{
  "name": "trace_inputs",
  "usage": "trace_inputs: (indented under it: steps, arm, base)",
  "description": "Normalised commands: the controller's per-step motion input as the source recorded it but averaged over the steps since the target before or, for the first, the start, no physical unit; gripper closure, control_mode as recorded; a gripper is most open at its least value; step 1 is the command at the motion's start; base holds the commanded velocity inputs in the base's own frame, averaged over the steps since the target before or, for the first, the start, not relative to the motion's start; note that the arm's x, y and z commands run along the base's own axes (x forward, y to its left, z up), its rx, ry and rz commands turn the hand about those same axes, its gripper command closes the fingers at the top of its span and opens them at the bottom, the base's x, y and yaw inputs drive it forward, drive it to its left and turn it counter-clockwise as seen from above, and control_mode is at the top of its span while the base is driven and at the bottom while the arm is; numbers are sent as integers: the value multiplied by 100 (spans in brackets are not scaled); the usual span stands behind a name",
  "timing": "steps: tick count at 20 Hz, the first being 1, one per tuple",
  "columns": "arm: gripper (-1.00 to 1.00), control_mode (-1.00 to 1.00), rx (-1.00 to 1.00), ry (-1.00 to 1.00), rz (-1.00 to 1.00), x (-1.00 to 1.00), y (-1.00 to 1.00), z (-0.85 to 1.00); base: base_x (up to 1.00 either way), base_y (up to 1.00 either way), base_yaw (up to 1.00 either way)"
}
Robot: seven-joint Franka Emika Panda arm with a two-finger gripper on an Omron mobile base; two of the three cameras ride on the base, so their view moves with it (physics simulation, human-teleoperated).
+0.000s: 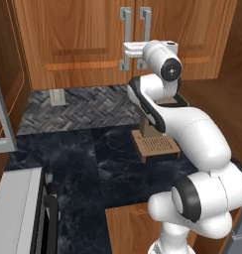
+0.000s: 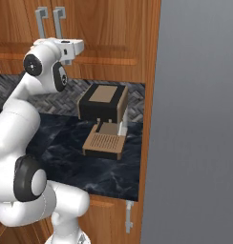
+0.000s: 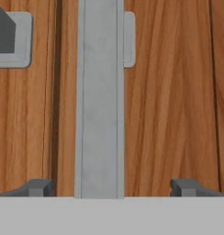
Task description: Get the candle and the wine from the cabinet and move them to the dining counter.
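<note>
The cabinet (image 1: 73, 34) is a brown wooden wall unit and both of its panelled doors are shut. Candle and wine are hidden, and the dining counter is out of view. My gripper (image 1: 138, 49) is raised to the two grey bar handles at the door seam. In the hand view the gripper (image 3: 112, 187) is open, with one vertical grey handle (image 3: 100, 101) standing between its fingertips (image 3: 38, 187) without touching them. The door seam runs just left of that handle. From the right base view the hand (image 2: 70, 47) sits at the lower end of the handle (image 2: 58, 21).
A brown and black coffee machine (image 1: 155, 144) stands on the dark worktop (image 1: 83, 158) under the cabinet, backed by herringbone tiles (image 1: 88, 106) with a wall socket (image 1: 56, 96). A grey appliance (image 1: 19, 213) sits lower left. A tall grey panel (image 2: 199, 119) walls off the right.
</note>
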Motion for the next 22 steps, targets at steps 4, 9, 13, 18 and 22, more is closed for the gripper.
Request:
trace_inputs:
  steps: [4,9,13,18,22]
  arm:
    - [-100,-100,0,3,0,52,13,-2]
    - [100,-100,0,3,0,37,13,-8]
    - [100,-100,0,1,0,0,2,-8]
    - [100,-100,0,4,0,1,4,-15]
    - [100,-100,0,-1,0,-27,-25,-1]
  base:
    - [0,0,0]
    - [0,0,0]
    - [0,0,0]
    - [0,0,0]
    - [0,0,0]
